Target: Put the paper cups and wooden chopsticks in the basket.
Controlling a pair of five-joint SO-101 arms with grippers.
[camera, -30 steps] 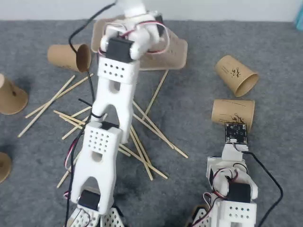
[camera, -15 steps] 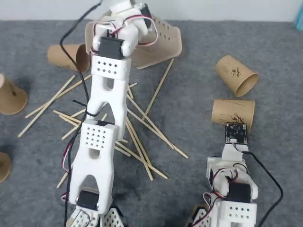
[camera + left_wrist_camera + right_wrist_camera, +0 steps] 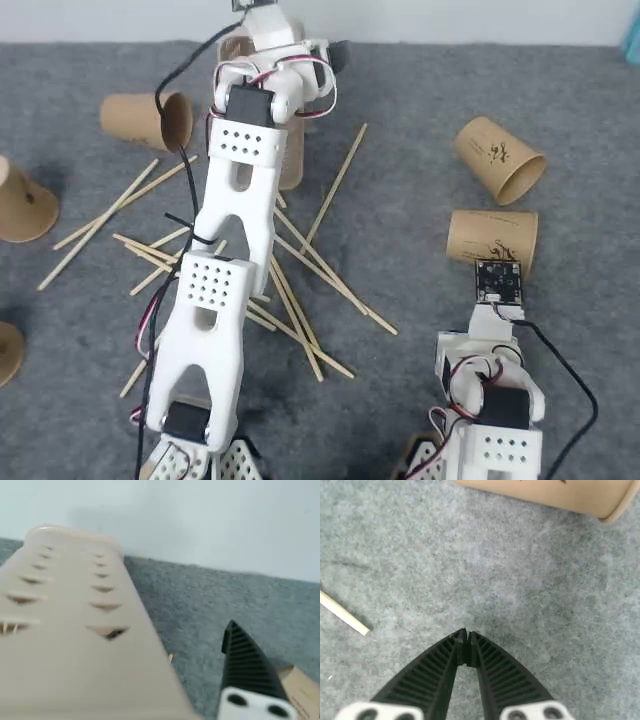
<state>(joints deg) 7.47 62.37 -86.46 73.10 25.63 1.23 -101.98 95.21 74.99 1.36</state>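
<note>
Your left gripper [image 3: 290, 55] is open by the basket [image 3: 65, 630], which stands tipped on its side at the table's [image 3: 420, 120] far edge. The wooden chopsticks [image 3: 300, 270] lie scattered mid-table, many crossing each other. Two paper cups [image 3: 497, 158] lie on their sides toward the right edge, with three more near the left edge. Your right gripper [image 3: 466, 636] is pinched closed on nothing, low over bare table just beside one cup [image 3: 555, 492].
</note>
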